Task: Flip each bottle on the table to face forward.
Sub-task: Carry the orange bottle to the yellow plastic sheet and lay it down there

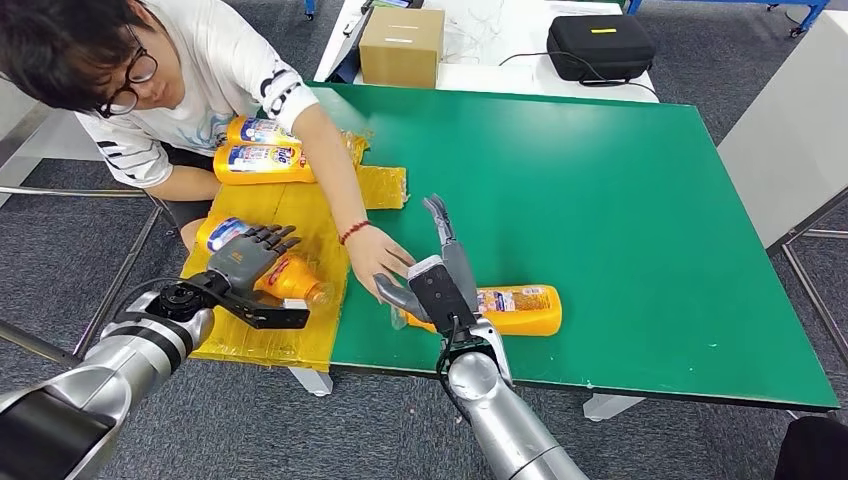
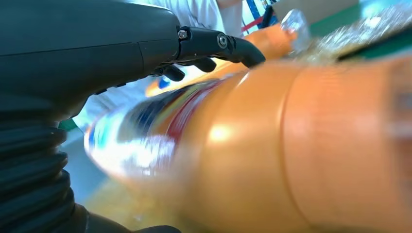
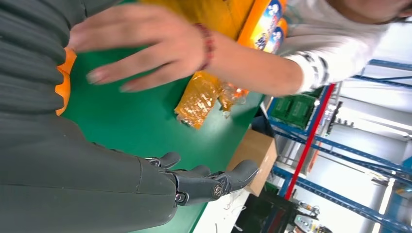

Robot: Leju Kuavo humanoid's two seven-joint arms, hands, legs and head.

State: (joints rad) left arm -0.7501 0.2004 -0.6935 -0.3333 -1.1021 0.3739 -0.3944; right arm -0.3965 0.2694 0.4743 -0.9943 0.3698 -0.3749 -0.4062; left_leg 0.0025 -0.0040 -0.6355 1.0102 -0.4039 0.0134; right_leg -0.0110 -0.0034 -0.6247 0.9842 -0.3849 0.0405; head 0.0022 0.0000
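An orange bottle (image 1: 522, 311) lies on its side near the front edge of the green table (image 1: 600, 180), its label facing up. My right hand (image 1: 441, 276) hovers over its neck end with fingers stretched forward and nothing held; the right wrist view shows an orange sliver of the bottle (image 3: 64, 80) beside the hand (image 3: 194, 182). A person's hand (image 1: 378, 266) reaches to the same end. A second orange bottle (image 1: 290, 277) lies on yellow wrap (image 1: 300, 215) at the left, and my left hand (image 1: 245, 262) is open over it, bottle (image 2: 291, 155) close under the fingers (image 2: 214, 43).
Two more orange bottles (image 1: 262, 162) lie on the wrap in front of the person leaning over the table's left end. A cardboard box (image 1: 401, 45) and a black case (image 1: 600, 46) stand on the white table behind. A loose piece of yellow wrap (image 1: 382, 186) lies on the green top.
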